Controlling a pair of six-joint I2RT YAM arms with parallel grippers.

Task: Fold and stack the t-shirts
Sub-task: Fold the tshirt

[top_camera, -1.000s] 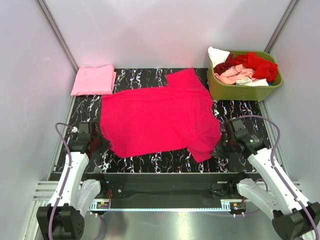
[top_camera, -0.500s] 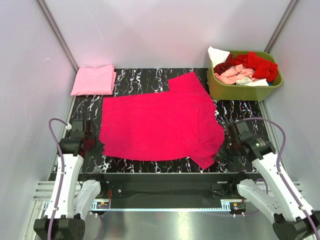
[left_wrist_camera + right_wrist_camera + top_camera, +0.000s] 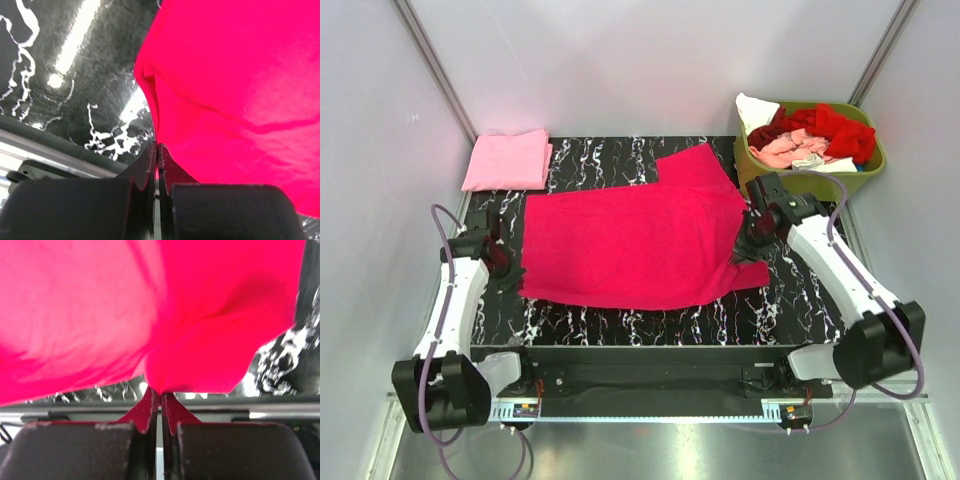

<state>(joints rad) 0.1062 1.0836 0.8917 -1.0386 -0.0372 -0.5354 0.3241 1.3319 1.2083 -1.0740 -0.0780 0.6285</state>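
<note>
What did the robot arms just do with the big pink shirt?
The right gripper, shut on the magenta shirt, swung away from the near edge toward the basket, dragging that corner along. The left gripper, also shut on it, moved back a little. The folded light pink shirt and basket stayed put.

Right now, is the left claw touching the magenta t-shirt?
Touching. The left wrist view shows the left claw shut on the edge of the magenta t-shirt, with cloth pinched between its fingers.
</note>
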